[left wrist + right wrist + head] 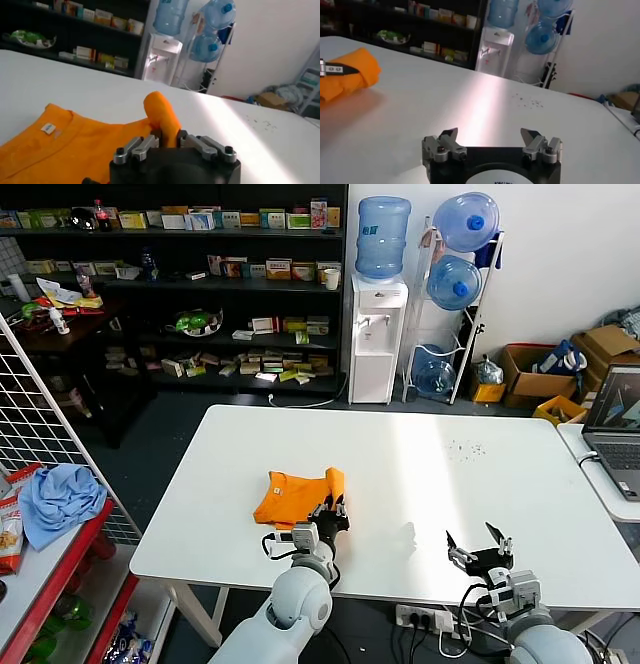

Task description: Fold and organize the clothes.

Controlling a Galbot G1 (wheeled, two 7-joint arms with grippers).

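I see only the folded orange T-shirt (298, 495) obstructing the table (450, 484) at its left near side; the laptop (615, 429) borders the right edge.

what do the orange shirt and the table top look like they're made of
Orange shirt: thin soft knit, probably cotton jersey, matte; it creases and bunches into a raised fold at the left gripper, and a sewn label sits at the round neck. Table: hard, smooth white top, likely laminate or painted board; it shows a soft sheen under the light. Exact material unclear.
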